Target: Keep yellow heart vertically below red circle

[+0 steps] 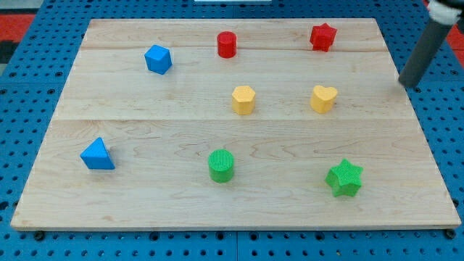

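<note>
- Board (239, 210) of pale wood fills most of the view, resting on a blue pegboard (29, 94).
- Rod (428, 47) comes in at the board's top right corner, leaning; my tip (407, 85) sits at the right edge, well apart from every block. It carries no jaws, so nothing is apart, together or clamped.
- Green star (344, 178) lies near the bottom right corner, green cylinder (221, 165) at bottom centre, blue triangle (96, 155) toward the bottom left.
- Blue cube (158, 59) sits toward the top left, red star (322, 36) toward the top right.
- Red circle (227, 44) stands near the top edge, centre.
- Yellow heart (323, 98) lies mid-board, right of centre, so not yet under the circle.
- Yellow hexagon (243, 100) already sits just below the circle, roughly where the heart should go.
- Judgement: bring my tip to the heart's right side and push it left in a straight line, stopping under the circle; keep contact centred so it does not spin off, and expect the hexagon to be nudged aside or steer the heart slightly lower.
</note>
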